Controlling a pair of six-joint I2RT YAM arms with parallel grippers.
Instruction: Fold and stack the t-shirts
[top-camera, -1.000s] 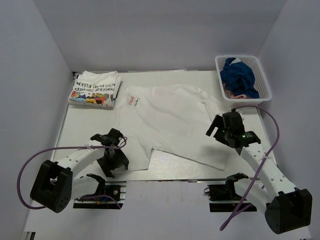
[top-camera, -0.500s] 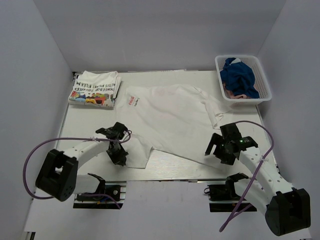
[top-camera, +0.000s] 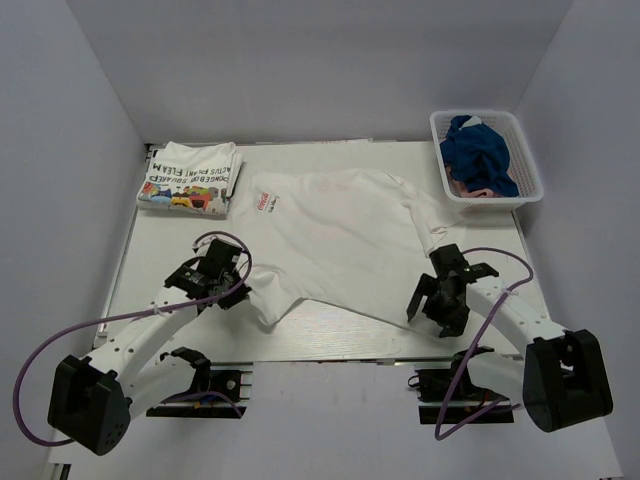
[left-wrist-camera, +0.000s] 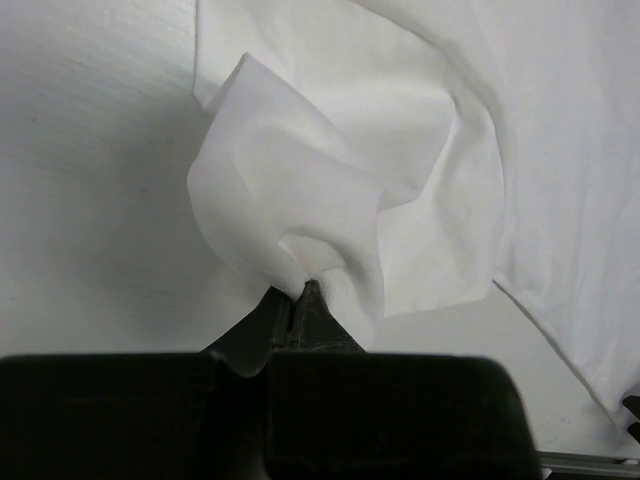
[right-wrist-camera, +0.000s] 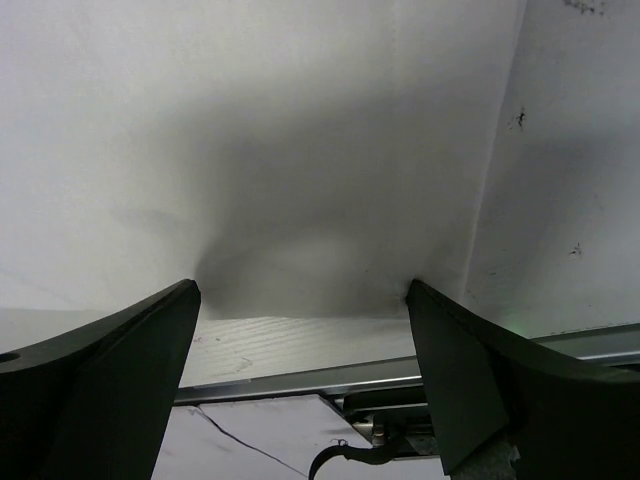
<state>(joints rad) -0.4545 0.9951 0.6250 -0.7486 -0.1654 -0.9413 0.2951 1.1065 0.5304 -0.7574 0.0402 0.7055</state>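
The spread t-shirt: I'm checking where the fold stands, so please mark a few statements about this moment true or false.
1. The left gripper is shut on a bunched corner of the spread t-shirt. True.
2. The right gripper is clamped on the shirt's hem. False: its jaws stand wide open over the near right edge of the shirt and hold nothing.
3. The folded t-shirt lies at the far left corner of the table. True.
4. The basket has nothing in it. False: blue cloth lies in it.
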